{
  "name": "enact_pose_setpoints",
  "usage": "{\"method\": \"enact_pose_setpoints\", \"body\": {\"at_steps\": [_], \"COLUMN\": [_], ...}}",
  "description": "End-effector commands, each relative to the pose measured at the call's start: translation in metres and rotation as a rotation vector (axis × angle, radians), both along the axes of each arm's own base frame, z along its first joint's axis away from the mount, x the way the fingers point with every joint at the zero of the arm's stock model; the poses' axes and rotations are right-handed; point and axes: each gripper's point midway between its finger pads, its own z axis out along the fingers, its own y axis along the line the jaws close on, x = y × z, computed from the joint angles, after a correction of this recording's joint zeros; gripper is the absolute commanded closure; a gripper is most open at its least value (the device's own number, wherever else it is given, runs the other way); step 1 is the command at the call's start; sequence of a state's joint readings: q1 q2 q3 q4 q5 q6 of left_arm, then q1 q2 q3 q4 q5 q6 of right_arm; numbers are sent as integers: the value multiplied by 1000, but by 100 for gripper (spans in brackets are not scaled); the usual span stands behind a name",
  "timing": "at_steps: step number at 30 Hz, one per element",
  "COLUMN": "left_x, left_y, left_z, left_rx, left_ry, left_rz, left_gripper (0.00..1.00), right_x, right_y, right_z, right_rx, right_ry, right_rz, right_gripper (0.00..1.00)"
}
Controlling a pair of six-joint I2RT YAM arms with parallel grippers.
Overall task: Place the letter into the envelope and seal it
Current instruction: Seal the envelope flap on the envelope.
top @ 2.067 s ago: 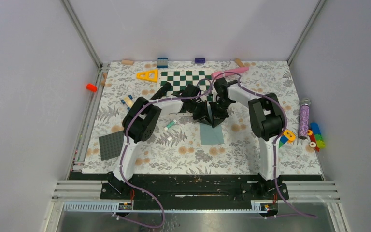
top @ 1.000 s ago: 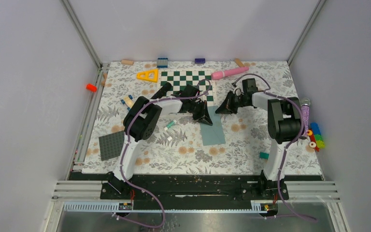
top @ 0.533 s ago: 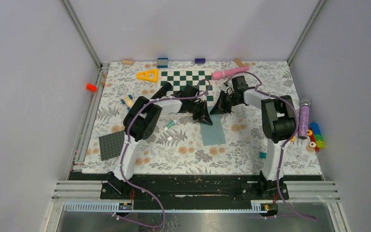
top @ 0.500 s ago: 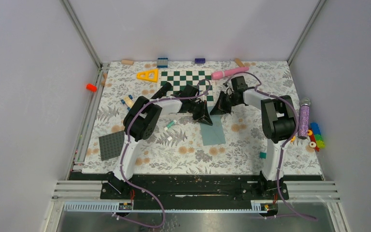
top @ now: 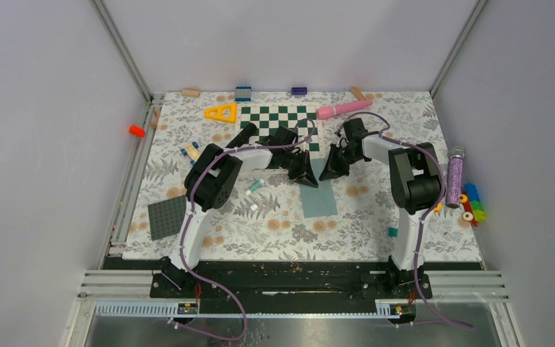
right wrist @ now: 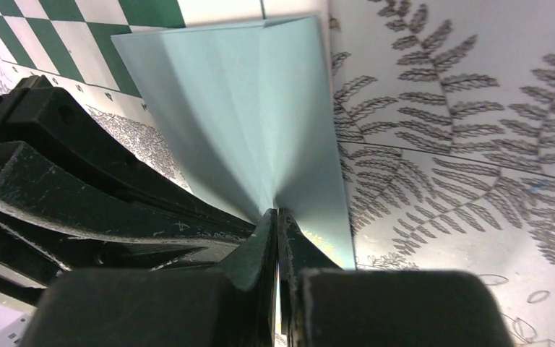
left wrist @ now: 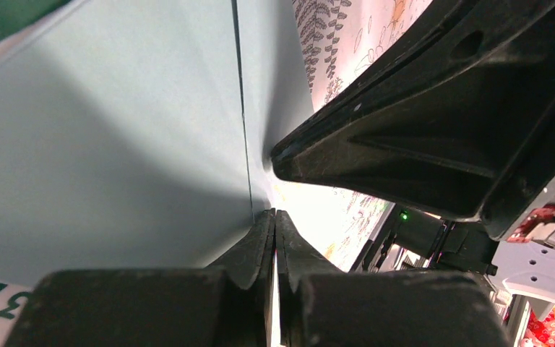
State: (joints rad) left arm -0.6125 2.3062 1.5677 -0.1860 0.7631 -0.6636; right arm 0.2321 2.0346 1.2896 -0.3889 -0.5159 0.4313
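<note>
One wide floral table [top: 260, 231] carries most things. Toward the back lies the green-and-white chessboard [top: 278, 119]. The teal envelope [top: 319, 201] lies just in front of it, its far end overlapping the board's near right corner. Over that far end, the left gripper [top: 308, 178] and the right gripper [top: 326, 173] are each clenched tight, tips close together and set against the paper. Whether any paper is nipped between the fingers, I cannot tell.
</note>
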Motion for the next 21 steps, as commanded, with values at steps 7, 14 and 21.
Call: {"method": "enact_pose_setpoints", "body": {"at_steps": [7,14,21], "left_x": [-5,-4,-3], "left_y": [9,10,10], "left_z": [-20,-20,-20], "left_rx": [55,55,55], "left_ry": [19,19,20], "left_rz": [10,13,17], "left_gripper": [100,100,100], "right_x": [-12,-9,-12], "right_y": [8,4,11], "right_z": [-6,-7,-6], "right_rx": [-109,-174,-172], "right_ry": [8,4,-5], "right_rz": [56,48,108], "right_gripper": [100,100,100]}}
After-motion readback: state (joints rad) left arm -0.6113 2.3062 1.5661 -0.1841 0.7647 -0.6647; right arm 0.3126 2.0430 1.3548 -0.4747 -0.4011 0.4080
